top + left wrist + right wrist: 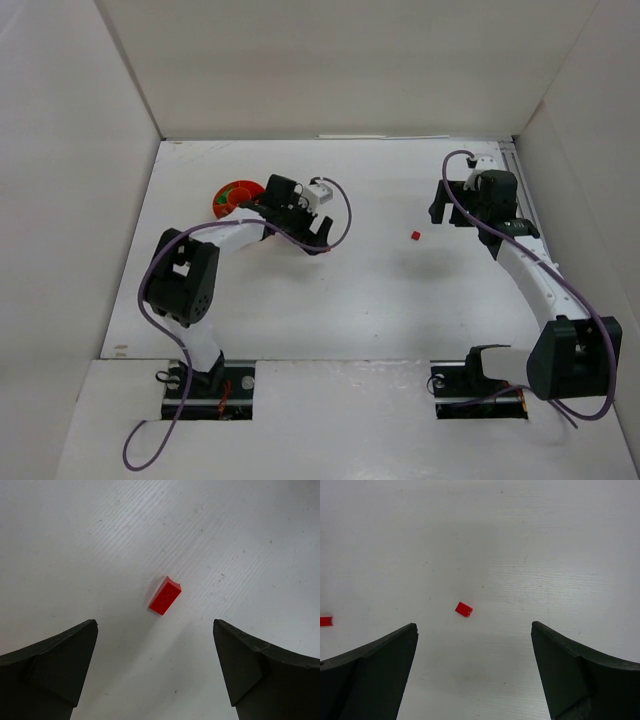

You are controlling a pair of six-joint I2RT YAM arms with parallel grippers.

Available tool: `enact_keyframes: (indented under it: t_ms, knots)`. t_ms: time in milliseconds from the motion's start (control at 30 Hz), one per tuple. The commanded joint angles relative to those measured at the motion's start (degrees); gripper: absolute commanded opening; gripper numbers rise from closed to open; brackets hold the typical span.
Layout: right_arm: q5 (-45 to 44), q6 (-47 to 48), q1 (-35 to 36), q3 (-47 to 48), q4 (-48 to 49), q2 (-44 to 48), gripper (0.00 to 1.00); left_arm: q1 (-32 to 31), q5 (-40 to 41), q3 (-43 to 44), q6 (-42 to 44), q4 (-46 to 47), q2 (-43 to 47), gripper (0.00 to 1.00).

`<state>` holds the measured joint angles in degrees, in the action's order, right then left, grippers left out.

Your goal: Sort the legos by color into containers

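Presently: small red plastic lego brick (164,595) lying on white tabletop (75,540), centred just ahead of left gripper (154,623), long axis skewed diagonally to finger line. Spread wide, holding nothing. Same for right gripper (473,625): spread, empty.

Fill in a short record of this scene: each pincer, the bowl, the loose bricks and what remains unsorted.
left pincer: open, empty; a red brick lies on the table ahead of it
right pincer: open, empty; a small red brick ahead, a red piece at the view's left edge
bowl: orange, beside the left arm; green and red show inside
top view: two loose bricks, red, one right of the table's middle, one at the left gripper's fingertips
unsorted: red bricks on the table
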<state>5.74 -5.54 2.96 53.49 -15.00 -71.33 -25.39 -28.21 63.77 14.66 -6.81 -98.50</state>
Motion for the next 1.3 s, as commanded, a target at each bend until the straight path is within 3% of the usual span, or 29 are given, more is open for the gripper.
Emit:
enact_keyframes:
  t_ms: [0,167,267,433,567,700,900,1267]
  knots:
    - [1.29,0.79,-0.41,0.91,0.94,0.31,1.0,-2.03,-1.69,3.2,2.13,0.74,-1.34,1.0]
    - [1.82,0.79,-0.41,0.91,0.94,0.31,1.0,-5.02,3.32,5.39,2.13,-0.4,-6.87,0.98]
    - [1.82,0.79,-0.41,0.38,0.94,0.31,1.0,-5.02,5.79,7.24,0.21,-1.01,-9.24,0.83]
    - [1.82,0.79,-0.41,0.38,0.94,0.31,1.0,-6.96,12.46,7.43,-0.86,-2.07,-9.87,0.73]
    - [1.82,0.79,-0.41,0.38,0.94,0.31,1.0,-8.19,15.98,6.9,-1.47,-3.2,-9.87,0.59]
    - [1.82,0.79,-0.41,0.38,0.94,0.31,1.0,-9.41,15.99,6.37,-2.09,-3.74,-10.4,0.59]
    - [2.35,0.79,-0.41,0.38,0.94,0.31,1.0,-9.95,17.22,6.37,-3.32,-3.74,-11.45,0.5]
    - [2.35,0.79,-0.41,0.38,0.94,0.31,1.0,-10.47,23.28,5.75,-6.48,-3.21,-9.7,0.28]
